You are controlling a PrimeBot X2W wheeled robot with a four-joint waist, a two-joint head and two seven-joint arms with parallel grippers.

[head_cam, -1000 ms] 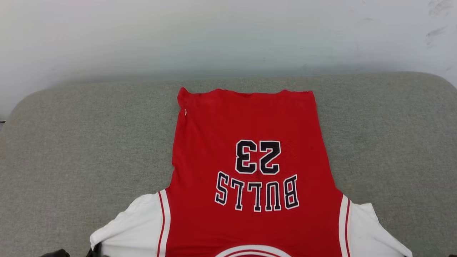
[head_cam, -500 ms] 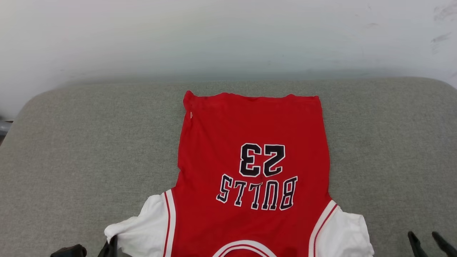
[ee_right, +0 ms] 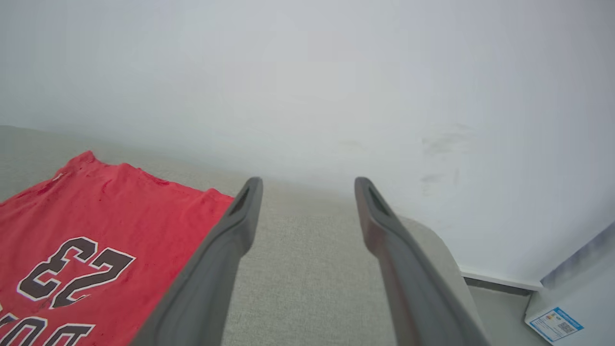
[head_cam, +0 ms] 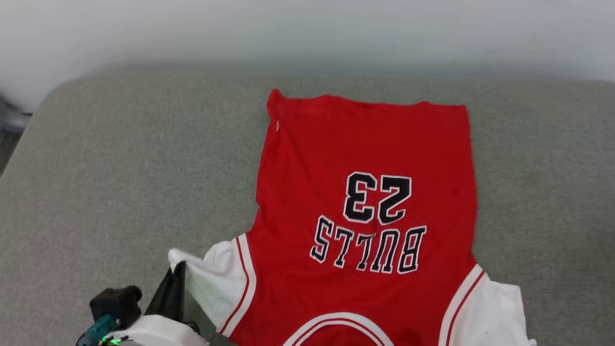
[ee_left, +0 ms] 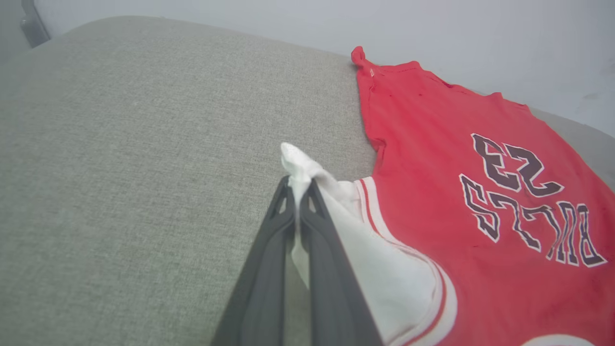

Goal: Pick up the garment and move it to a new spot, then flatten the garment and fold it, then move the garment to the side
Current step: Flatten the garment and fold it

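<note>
Dark-grey slotted fingers [ee_right: 230, 240] — white forearm [head_cam: 153, 332], black block [head_cam: 115, 300], teal plug [head_cam: 97, 329].

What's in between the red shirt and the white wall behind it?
Just bare grey cushion: the head view shows nothing lying between the garment and the wall.

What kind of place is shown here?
Probably a plain indoor room; more I cannot tell. A grey padded fabric surface lies before a bare white wall, and the garment lies on it.
</note>
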